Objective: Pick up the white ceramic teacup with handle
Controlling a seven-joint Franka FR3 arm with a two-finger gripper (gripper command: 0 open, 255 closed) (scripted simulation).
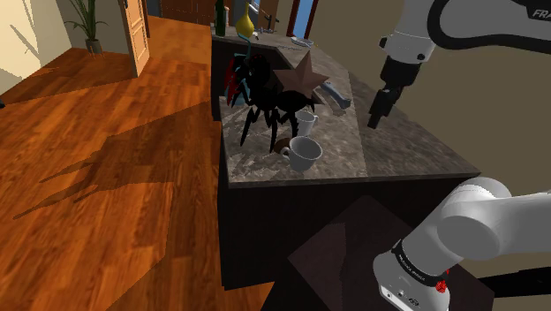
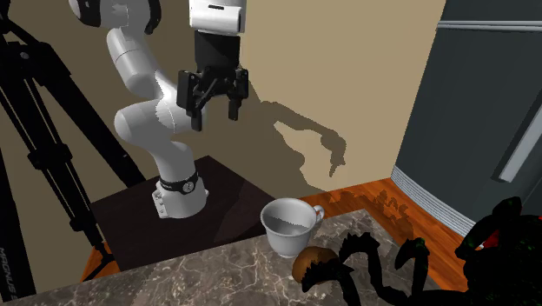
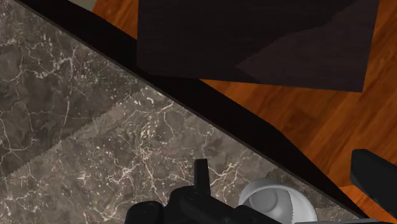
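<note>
While high above the marble counter [image 2: 174, 278], gripper [image 2: 214, 111] agape and empty, white teacup [image 2: 287, 224] well apart.

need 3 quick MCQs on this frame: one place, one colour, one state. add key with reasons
1. The white teacup stands: A on the wood floor; B on the marble counter, near its edge; C on the dark stand.
2. The spider figure beside it is mainly: A white; B yellow; C black.
3. The jaws are: A open, empty, above the counter; B shut on the teacup; C shut on the spider.
Key: 1 B, it sits on marble by the edge; 2 C, body and legs are black; 3 A, they stand apart with nothing between.
</note>
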